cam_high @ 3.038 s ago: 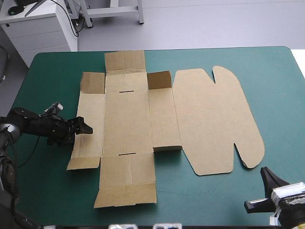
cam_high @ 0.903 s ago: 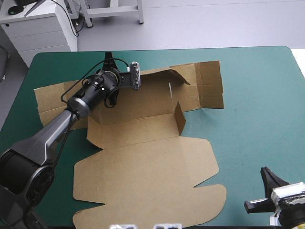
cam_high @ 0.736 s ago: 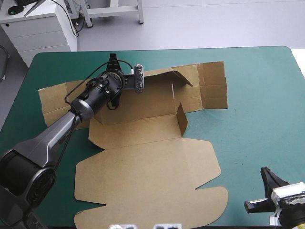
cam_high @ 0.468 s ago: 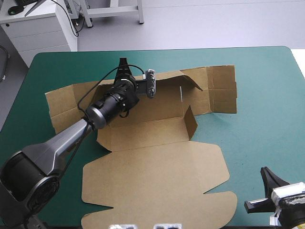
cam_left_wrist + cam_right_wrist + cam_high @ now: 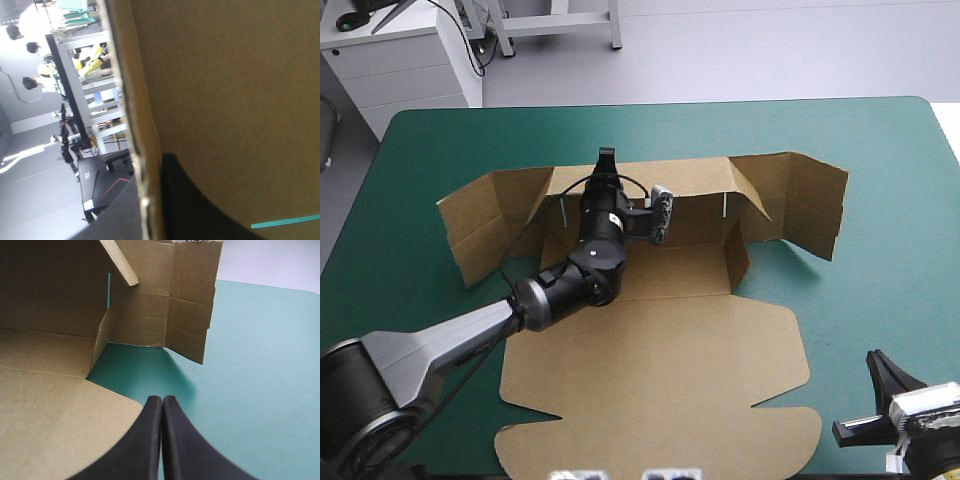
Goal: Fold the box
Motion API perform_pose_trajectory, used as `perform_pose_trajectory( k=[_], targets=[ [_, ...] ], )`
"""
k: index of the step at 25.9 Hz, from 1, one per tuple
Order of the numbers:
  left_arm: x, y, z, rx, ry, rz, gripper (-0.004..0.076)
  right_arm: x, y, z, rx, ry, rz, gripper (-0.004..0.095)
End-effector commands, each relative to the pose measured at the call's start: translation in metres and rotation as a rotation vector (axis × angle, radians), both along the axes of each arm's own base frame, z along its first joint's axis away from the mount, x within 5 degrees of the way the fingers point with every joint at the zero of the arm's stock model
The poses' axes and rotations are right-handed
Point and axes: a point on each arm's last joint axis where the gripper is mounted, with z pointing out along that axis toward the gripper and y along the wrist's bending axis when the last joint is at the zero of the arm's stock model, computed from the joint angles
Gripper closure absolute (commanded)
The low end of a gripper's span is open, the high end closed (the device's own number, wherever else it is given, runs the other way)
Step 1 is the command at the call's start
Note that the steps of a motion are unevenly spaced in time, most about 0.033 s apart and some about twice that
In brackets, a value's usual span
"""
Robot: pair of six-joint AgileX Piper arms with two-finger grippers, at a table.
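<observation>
Left arm stretched across the box, my left hand clamps its raised far wall; my right hand (fingers pressed together) sits at a near corner of the tabletop.

The left arm has a smooth silver-grey link that narrows into glossy black cylindrical wrist segments. The right tool carries two broad black fingers, curved like fins, tapering to points.
</observation>
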Motion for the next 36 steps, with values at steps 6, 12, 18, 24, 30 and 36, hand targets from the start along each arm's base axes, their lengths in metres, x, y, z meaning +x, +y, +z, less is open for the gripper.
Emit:
perform_pose_trajectory(
  k=[6,12,18,24,30,36],
  targets=[
    [-0.036,0.016,-0.003,-0.056,-0.213,-0.029,0.0731,-0.006,-0.001,0.015,0.009,-0.120,-0.018,0.0922],
    [-0.051,0.014,-0.004,-0.023,-0.259,0.002,0.0731,-0.006,-0.001,0.015,0.009,-0.120,-0.018,0.0922],
    [-0.060,0.009,0.001,-0.038,-0.276,-0.019,0.0731,-0.006,-0.001,0.015,0.009,-0.120,-0.018,0.0922],
    [-0.060,0.009,0.001,-0.037,-0.279,-0.013,0.0731,-0.002,0.000,0.019,0.144,-0.101,-0.028,0.0921],
    [-0.060,0.010,0.002,-0.036,-0.284,-0.004,0.0731,0.054,0.002,0.065,0.094,0.056,-0.035,0.0922],
    [-0.060,0.007,0.000,-0.031,-0.269,-0.032,0.0731,0.168,0.007,0.147,0.063,0.141,-0.017,0.0922]
  ],
)
